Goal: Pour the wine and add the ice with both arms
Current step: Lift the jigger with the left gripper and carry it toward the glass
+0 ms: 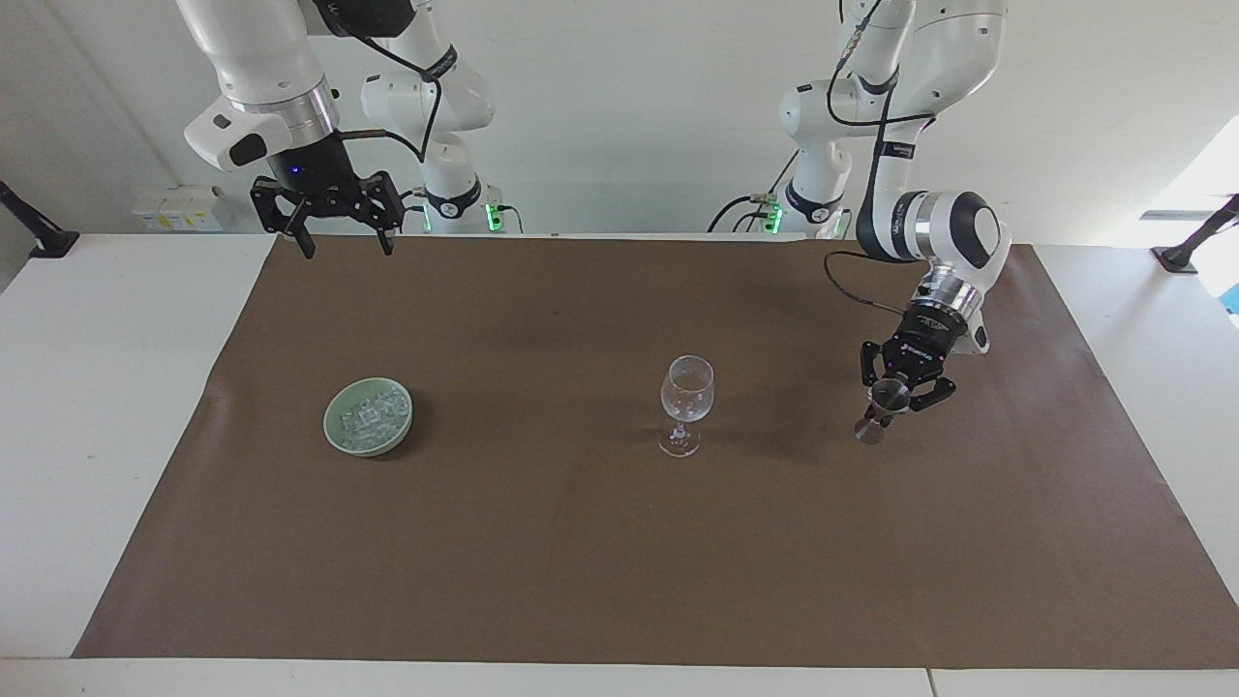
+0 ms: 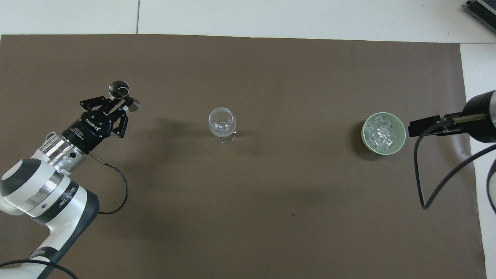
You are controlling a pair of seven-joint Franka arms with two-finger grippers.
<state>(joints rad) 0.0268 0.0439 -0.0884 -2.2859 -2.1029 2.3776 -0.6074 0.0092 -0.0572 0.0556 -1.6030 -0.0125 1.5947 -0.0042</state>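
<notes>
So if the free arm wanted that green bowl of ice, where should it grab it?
Probably by the rim, from straight above. The green bowl is low and wide, with the ice heaped inside, so its sides offer little to hold. One finger inside the rim, one outside. The right gripper, open, hangs high by the mat's right edge.

Your left arm [image 1: 929, 58] reached out over the mat, gripper held nearly level. Your left gripper [image 1: 895, 389] was clamped shut on a small metal jigger [image 1: 881, 409], held up in the air. Your right arm [image 1: 256, 68] waited raised near its base, right gripper [image 1: 339, 242] pointing straight down, fingers spread wide, holding nothing.
</notes>
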